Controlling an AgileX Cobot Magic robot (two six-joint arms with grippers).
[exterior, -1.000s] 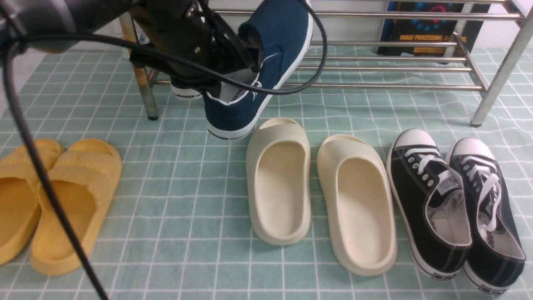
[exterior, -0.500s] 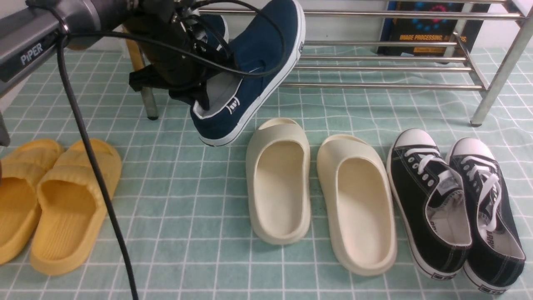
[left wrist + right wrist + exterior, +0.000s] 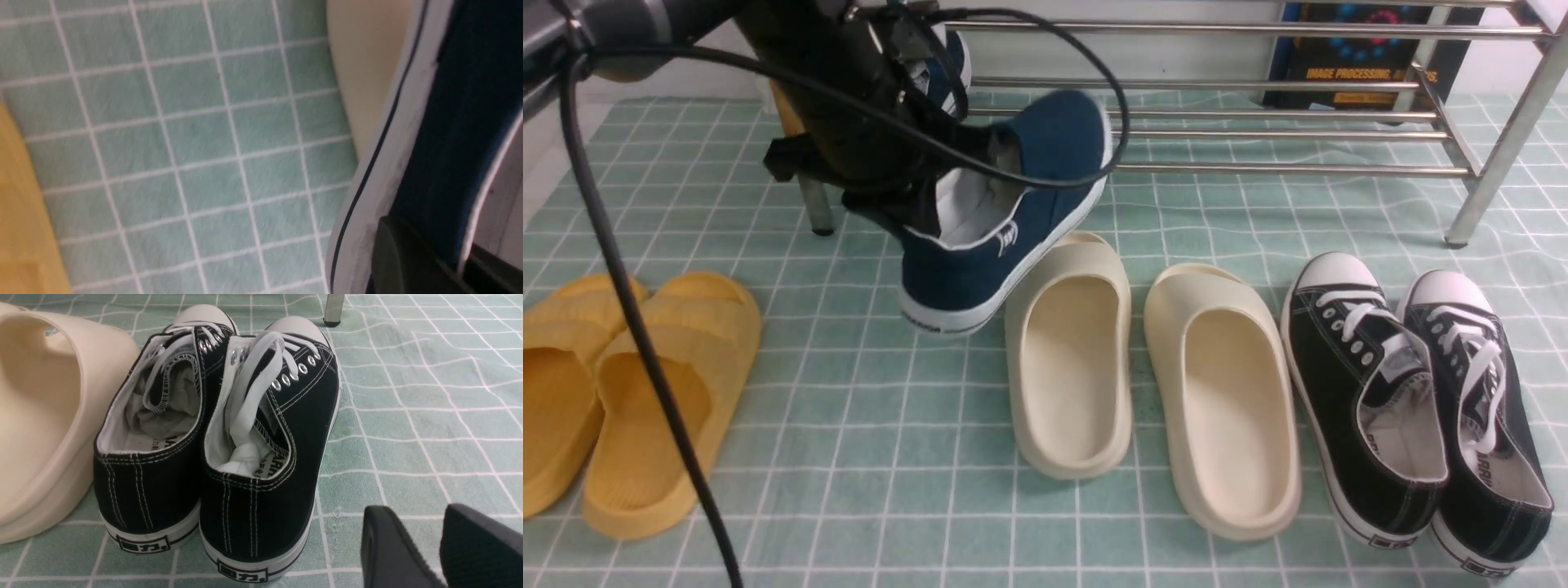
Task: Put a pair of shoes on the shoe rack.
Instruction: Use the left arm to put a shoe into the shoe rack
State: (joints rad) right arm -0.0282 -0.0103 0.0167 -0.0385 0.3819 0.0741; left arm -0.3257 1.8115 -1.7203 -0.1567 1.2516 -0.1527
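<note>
Sneakers (image 3: pixel 261 490), black, lower right; right gripper (image 3: pixel 437 547) beside them, spread, empty. Left of centre, navy shoe (image 3: pixel 1005 220) pinched at its collar by left gripper (image 3: pixel 915 216), toe sunk lower than half a second ago. Top: rack (image 3: pixel 1258 169), mate (image 3: pixel 947 65) seemingly on it; lower shelf the likely target.

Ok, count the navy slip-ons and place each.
2. One navy shoe hangs tilted in the left gripper, before the shoe rack; the second shoe peeks out behind that arm at the rack's left end.
</note>
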